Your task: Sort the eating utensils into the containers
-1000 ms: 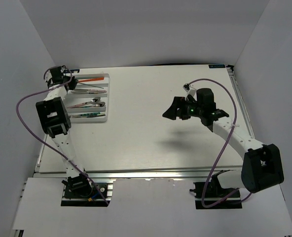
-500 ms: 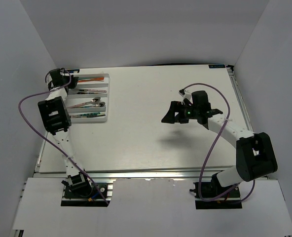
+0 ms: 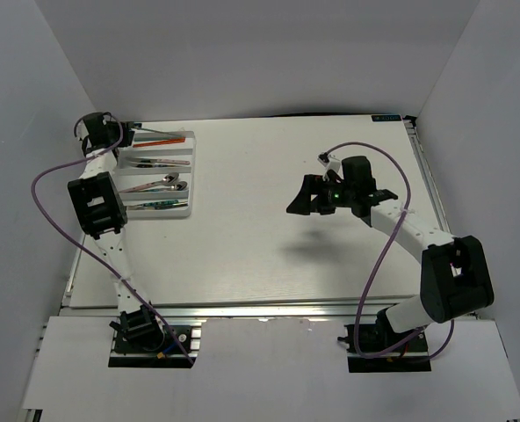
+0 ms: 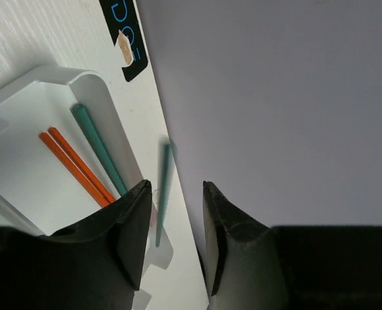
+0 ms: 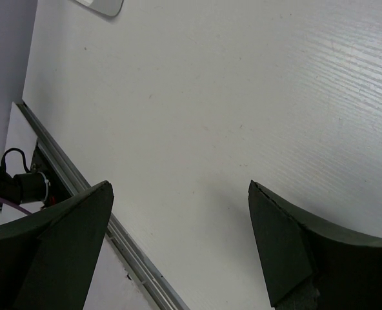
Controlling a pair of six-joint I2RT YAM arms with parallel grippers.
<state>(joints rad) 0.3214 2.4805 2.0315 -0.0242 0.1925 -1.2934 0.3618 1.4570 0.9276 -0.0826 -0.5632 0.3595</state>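
Overhead, the left gripper [image 3: 126, 137] hangs at the far left corner of the white cutlery tray [image 3: 192, 172], whose four slots run left to right across the table [image 3: 269, 255]. In its wrist view the jaws stand partly open, and a blurred green chopstick [image 4: 163, 194] sits in the gap just beside one finger [image 4: 130, 226], not pinched by both. Its long axis runs nearly straight up the picture, over the tray's rim [image 4: 97, 81]. In the end slot two orange chopsticks [image 4: 75, 165] and a second green chopstick [image 4: 100, 148] lie parallel, slanted along the slot. The right gripper [image 3: 308, 198] hangs wide open and empty above the bare table, well apart from the tray.
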